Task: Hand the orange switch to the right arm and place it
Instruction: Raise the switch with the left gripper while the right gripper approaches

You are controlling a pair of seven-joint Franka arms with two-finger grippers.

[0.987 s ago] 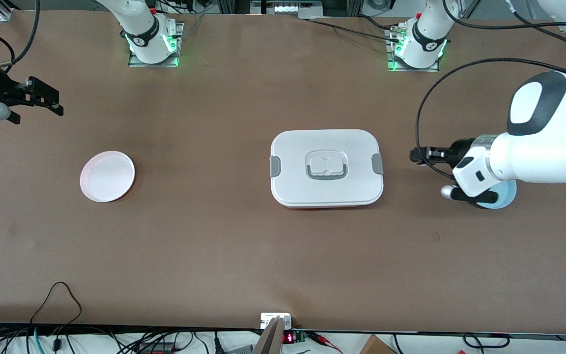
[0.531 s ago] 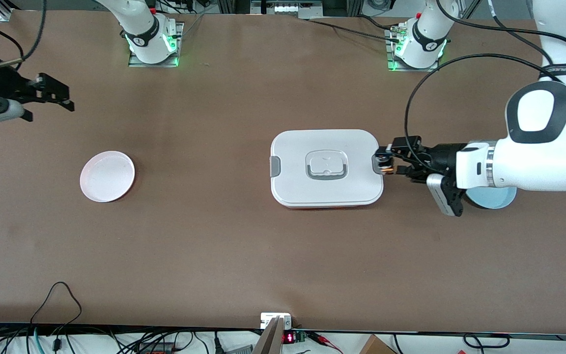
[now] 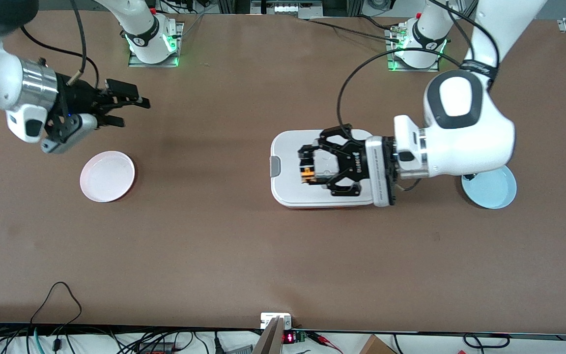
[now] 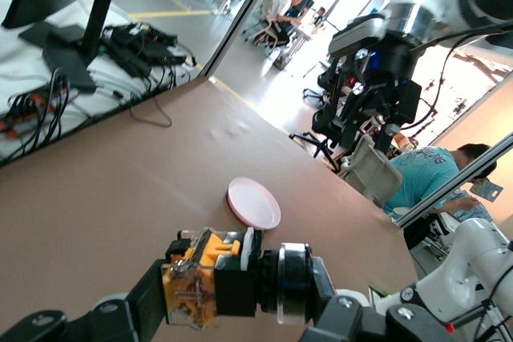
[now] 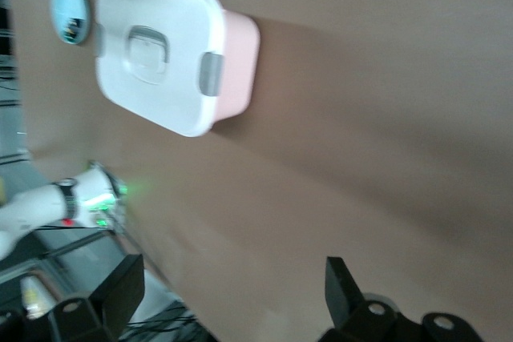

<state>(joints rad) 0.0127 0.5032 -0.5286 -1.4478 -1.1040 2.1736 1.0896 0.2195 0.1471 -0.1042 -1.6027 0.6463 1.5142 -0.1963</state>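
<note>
My left gripper [image 3: 306, 166], the wide black linkage claw, is shut on the orange switch [image 3: 308, 172] and holds it in the air over the lid of the white box [image 3: 288, 147]. In the left wrist view the switch [image 4: 210, 278] lies sideways between the fingers, yellowish clear block at one end, black body and silver ring at the other. My right gripper [image 3: 134, 112], slim and black, is open and empty, in the air over bare table by the pink plate [image 3: 107, 176]. In the right wrist view its fingers [image 5: 120, 284] stand wide apart.
The white lidded box with grey clips stands mid-table, and shows in the right wrist view [image 5: 160, 54]. A light blue plate [image 3: 494, 189] lies toward the left arm's end. The pink plate also shows in the left wrist view [image 4: 254, 203]. Cables run along the front edge.
My left arm has swung from the blue plate to over the box lid, carrying the switch. My right arm has come in from the table's end toward the middle.
</note>
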